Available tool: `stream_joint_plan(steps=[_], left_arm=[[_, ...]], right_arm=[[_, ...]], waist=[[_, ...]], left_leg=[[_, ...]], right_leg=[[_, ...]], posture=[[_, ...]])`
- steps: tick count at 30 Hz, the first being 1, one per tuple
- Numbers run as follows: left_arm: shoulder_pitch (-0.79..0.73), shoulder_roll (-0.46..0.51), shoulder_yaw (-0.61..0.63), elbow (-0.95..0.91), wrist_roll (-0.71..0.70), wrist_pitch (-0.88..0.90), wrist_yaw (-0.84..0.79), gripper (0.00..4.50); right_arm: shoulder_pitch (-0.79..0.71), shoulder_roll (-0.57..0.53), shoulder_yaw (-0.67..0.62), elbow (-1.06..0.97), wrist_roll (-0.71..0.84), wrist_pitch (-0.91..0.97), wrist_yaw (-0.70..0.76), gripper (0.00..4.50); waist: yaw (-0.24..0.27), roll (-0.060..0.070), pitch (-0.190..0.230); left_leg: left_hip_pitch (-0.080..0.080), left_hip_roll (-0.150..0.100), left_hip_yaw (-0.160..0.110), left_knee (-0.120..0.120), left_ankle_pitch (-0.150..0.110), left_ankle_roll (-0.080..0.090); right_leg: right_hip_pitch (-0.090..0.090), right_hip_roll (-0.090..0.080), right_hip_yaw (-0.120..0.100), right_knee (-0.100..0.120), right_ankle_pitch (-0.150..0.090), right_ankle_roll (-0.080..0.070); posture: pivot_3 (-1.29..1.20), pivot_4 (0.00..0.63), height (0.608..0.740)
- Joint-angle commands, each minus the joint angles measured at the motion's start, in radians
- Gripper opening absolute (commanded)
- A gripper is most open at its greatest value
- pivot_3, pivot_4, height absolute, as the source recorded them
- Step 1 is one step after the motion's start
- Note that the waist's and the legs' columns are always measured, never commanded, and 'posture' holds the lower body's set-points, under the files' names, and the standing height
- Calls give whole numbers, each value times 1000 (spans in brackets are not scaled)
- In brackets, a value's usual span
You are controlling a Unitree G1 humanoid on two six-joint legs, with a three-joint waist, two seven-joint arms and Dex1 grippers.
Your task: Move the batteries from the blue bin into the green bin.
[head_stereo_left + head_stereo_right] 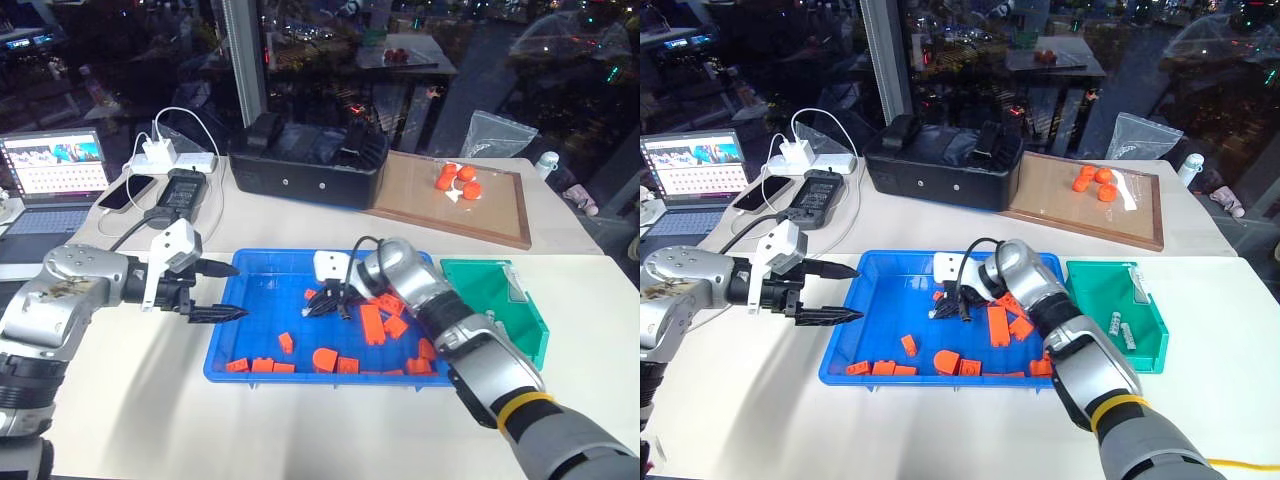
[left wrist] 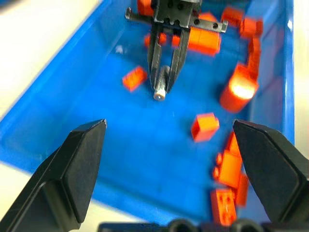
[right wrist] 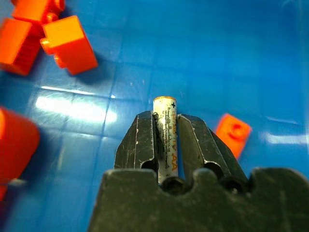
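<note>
One slim white cylindrical battery [image 3: 165, 137] sits pinched between the right gripper's [image 3: 165, 126] black fingers above the glossy blue bin [image 1: 262, 278]; left gripper [image 1: 228, 291] gapes empty.

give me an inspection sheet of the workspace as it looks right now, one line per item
Surface: white table.
Job's things: wide bright-blue plastic bin in the middle; smaller green plastic bin at its right, holding a few silvery batteries; one white AA battery clamped in the right gripper over the blue bin.
Clutter: orange plastic blocks scattered in the blue bin.
Grippers: left gripper at the blue bin's left edge, jaws open and empty; right gripper's jaws shut on the AA battery.
Cables: white charger cable; black lead by the phone.
Surroundings: laptop, black case, wooden-framed board with orange pieces.
</note>
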Motion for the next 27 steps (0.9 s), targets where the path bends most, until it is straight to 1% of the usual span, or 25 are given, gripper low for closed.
stream_joint_plan(steps=[1,3,4,7,8,11,13,16,19,21,23,24,26,27], left_arm=[[-56,-37,7,-17,-54,27,-6,4500],[-88,-82,-3,-11,-75,44,3,4500],[-108,-111,-21,-6,-75,41,6,4500],[-158,-183,-48,11,-85,44,3,4500],[-178,-207,-53,19,-91,46,3,4500],[-235,-269,-66,45,-103,50,6,4500],[-262,-297,-75,62,-102,47,1,4500],[-284,-319,-101,76,-85,33,-17,4500],[-296,-333,-130,85,-61,14,-25,4500],[-303,-333,-141,102,-36,-8,-26,4500],[-306,-332,-148,116,-16,-29,-27,4500],[-306,-332,-149,119,-12,-37,-29,4500],[-304,-334,-146,121,-5,-48,-27,4500],[-302,-335,-144,121,-2,-53,-25,4500]], right_arm=[[14,-123,-111,-254,99,195,41,336],[28,-218,-177,-341,140,305,36,336],[51,-296,-216,-377,147,340,39,336],[128,-487,-280,-436,135,368,29,336],[156,-536,-303,-441,137,375,18,336],[242,-635,-382,-444,169,418,-11,336],[298,-667,-424,-441,190,435,-27,336],[368,-671,-456,-413,196,443,-87,336],[439,-656,-437,-372,155,403,-173,336],[459,-642,-423,-353,144,389,-214,336],[464,-635,-413,-353,145,391,-234,1350],[463,-633,-412,-355,149,397,-241,1593],[461,-640,-409,-363,154,402,-248,2346],[461,-647,-408,-368,155,402,-250,2647]], waist=[[0,0,0],[4,0,0],[6,0,0],[23,0,0],[23,0,0],[15,0,0],[6,0,0],[-6,1,-1],[-6,2,-1],[-6,2,-1],[-6,2,0],[-6,3,0],[-4,3,0],[-3,3,0]], left_leg=[[0,0,0,0,0,0],[0,-1,-1,0,0,0],[0,-1,0,0,0,0],[-1,-2,1,1,0,0],[-1,-2,2,2,0,0],[-3,-2,3,2,0,0],[-3,-2,2,2,0,1],[-1,-2,0,2,-1,1],[1,-2,-2,1,-1,1],[1,-2,-2,1,-1,1],[1,-2,-2,2,-1,1],[1,-2,-2,2,-1,1],[1,-2,-2,2,-1,1],[0,-2,-3,2,-1,1]], right_leg=[[0,0,0,0,0,0],[1,0,0,-1,0,0],[1,0,0,-1,0,0],[1,-1,-3,-3,-1,1],[0,-2,-3,-5,0,1],[1,-2,-1,-6,0,1],[1,-1,0,-6,0,2],[1,2,3,-5,0,2],[3,2,4,-5,0,2],[3,2,4,-5,0,3],[3,2,5,-5,0,3],[3,2,5,-5,0,3],[3,2,6,-5,0,4],[3,2,5,-5,0,4]], posture=[[0,150,740],[0,150,740],[0,150,740],[0,150,740],[0,150,740],[0,150,740],[0,150,740],[0,150,740],[0,150,740],[0,150,740],[0,150,740],[0,150,740],[0,150,740],[0,150,740]])
